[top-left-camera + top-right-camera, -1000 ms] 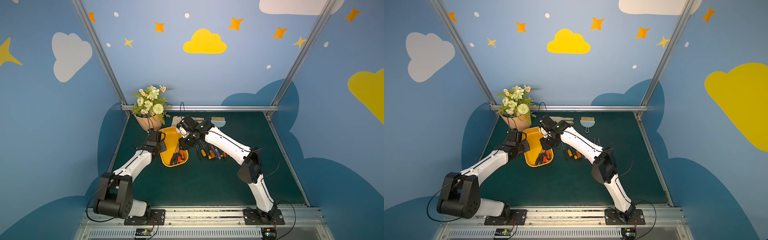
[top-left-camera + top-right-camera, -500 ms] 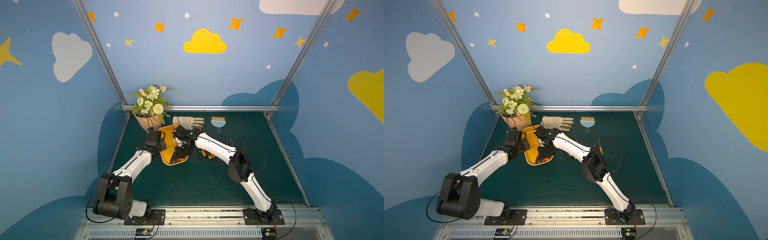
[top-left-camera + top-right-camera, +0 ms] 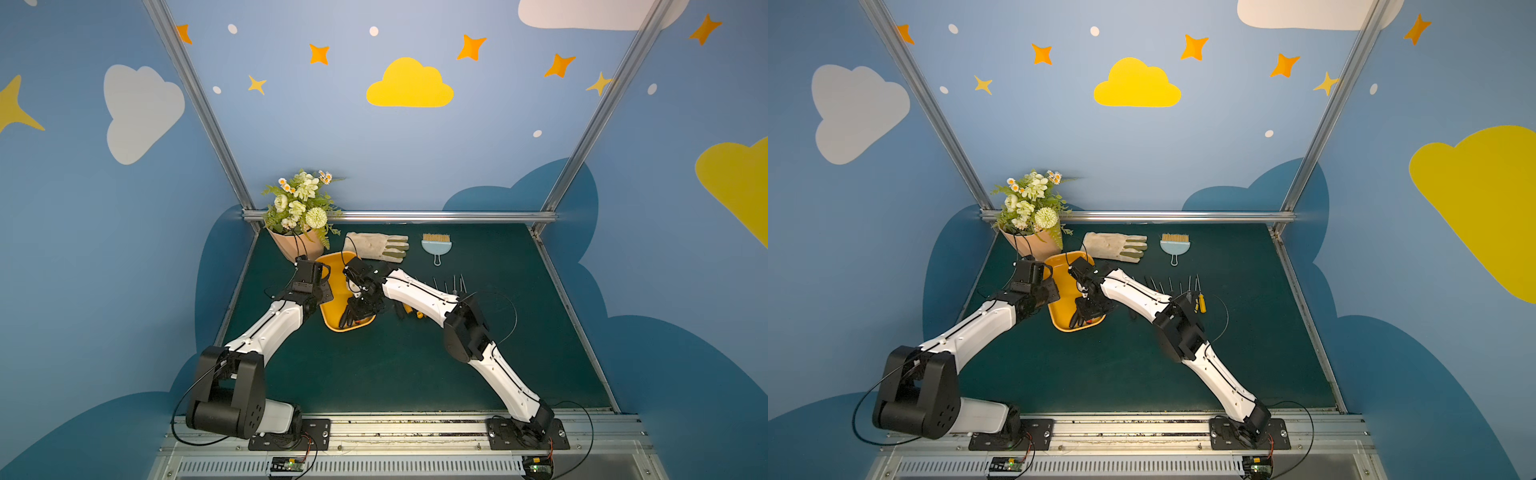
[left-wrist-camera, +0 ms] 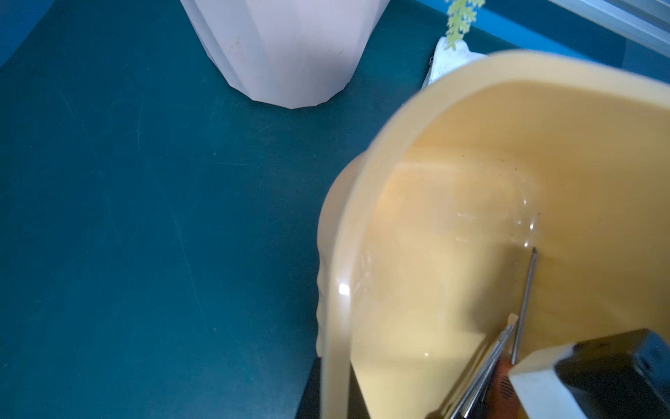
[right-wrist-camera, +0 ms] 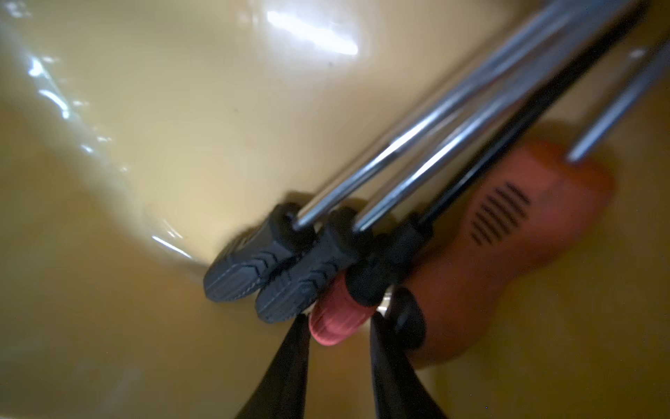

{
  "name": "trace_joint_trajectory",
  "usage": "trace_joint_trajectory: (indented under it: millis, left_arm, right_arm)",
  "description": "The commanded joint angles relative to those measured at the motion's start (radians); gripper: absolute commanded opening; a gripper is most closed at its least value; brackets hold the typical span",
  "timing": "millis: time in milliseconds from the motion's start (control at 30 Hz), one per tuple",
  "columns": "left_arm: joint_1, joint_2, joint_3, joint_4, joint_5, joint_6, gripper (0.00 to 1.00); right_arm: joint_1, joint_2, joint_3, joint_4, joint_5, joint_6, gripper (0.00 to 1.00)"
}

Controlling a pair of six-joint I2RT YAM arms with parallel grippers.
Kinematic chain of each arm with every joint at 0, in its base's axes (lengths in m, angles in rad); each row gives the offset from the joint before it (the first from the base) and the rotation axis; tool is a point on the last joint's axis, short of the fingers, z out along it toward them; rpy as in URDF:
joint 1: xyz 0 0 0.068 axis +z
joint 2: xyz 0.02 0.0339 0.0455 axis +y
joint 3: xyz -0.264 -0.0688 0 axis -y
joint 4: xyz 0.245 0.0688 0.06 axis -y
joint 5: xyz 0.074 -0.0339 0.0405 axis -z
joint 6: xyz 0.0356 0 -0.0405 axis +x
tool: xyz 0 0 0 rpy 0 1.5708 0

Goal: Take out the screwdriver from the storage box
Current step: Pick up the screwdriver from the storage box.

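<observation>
Four screwdrivers [image 5: 290,268] crowd the storage box's [image 5: 145,109] near end.
Right gripper [image 5: 339,319] straddles the red-handled screwdriver's [image 5: 326,328] ribbed grip, pinch unclear; likely stiff, light. Left gripper [image 4: 333,399] clamps the rim [image 4: 340,290].

Arms [image 3: 270,328]: white shells [image 3: 415,291], black joints [image 3: 465,332], black cables [image 3: 514,309], black base plates [image 3: 498,436]; R gripper [image 5: 339,316] fingers [image 5: 286,373] prob. black.

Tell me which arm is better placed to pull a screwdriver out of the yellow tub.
Right. The right gripper is down inside the storage box, its fingers straddling the red-handled screwdriver. The left gripper is shut on the box's side wall, apparently steadying it.
</observation>
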Motion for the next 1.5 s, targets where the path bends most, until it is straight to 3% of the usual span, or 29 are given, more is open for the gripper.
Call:
trace_joint_trajectory:
  millis: [0, 600, 1000, 1267, 1467]
  left_arm:
    - [0.004, -0.015, 0.025, 0.016, 0.011, -0.011, 0.02]
    - [0.004, -0.007, 0.029, 0.014, 0.042, -0.021, 0.02]
    - [0.004, -0.007, 0.032, 0.003, 0.016, -0.015, 0.02]
    - [0.005, 0.02, 0.044, -0.028, -0.016, -0.017, 0.02]
    - [0.005, 0.021, 0.047, -0.033, -0.016, -0.018, 0.02]
  right_arm:
    - [-0.017, 0.049, 0.045, -0.014, -0.016, 0.003, 0.32]
    - [-0.016, 0.118, 0.078, -0.009, 0.076, -0.027, 0.29]
    - [-0.019, 0.002, 0.004, 0.05, 0.04, -0.023, 0.01]
    - [-0.029, -0.172, -0.184, 0.22, -0.023, -0.046, 0.0]
    - [-0.031, -0.238, -0.196, 0.23, -0.06, -0.078, 0.0]
